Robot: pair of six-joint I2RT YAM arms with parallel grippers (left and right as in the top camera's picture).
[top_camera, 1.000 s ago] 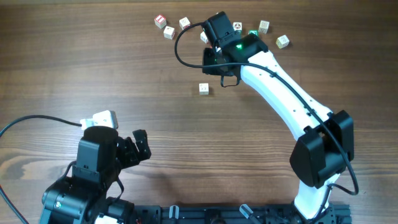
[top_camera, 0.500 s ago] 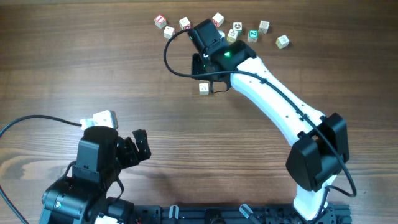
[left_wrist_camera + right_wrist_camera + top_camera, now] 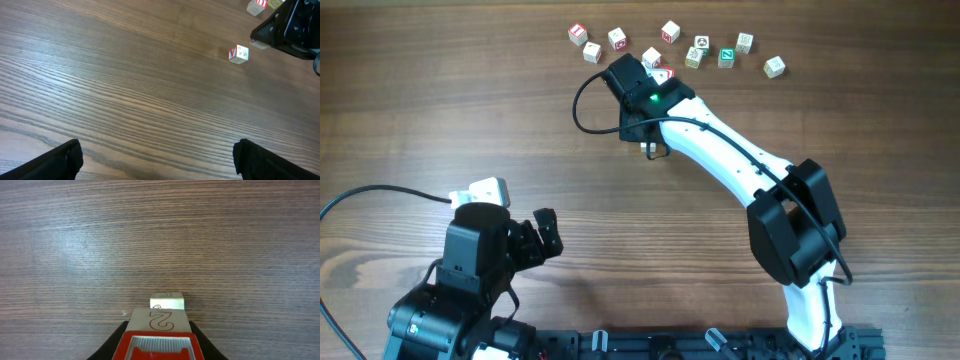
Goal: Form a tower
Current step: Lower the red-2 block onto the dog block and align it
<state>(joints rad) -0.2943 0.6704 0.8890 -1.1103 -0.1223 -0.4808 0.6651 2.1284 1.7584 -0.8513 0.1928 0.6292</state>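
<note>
On brown wood-grain table (image 3: pixel 470 100), pinched red-printed cube (image 3: pixel 160 322) in right gripper (image 3: pixel 159 342) right by lone pale cube (image 3: pixel 167 300); had left gripper (image 3: pixel 157 157) spread wide, well apart.

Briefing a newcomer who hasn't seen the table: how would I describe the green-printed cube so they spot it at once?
Look to the far side of the wooden table, where small cubes lie scattered in a row. Toward its right end sits the green-printed cube: it alone shows a teal-green face, unlike the pale cubes beside it.

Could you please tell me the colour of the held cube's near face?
Red-bordered; the cube shows best in the right wrist view.
</note>
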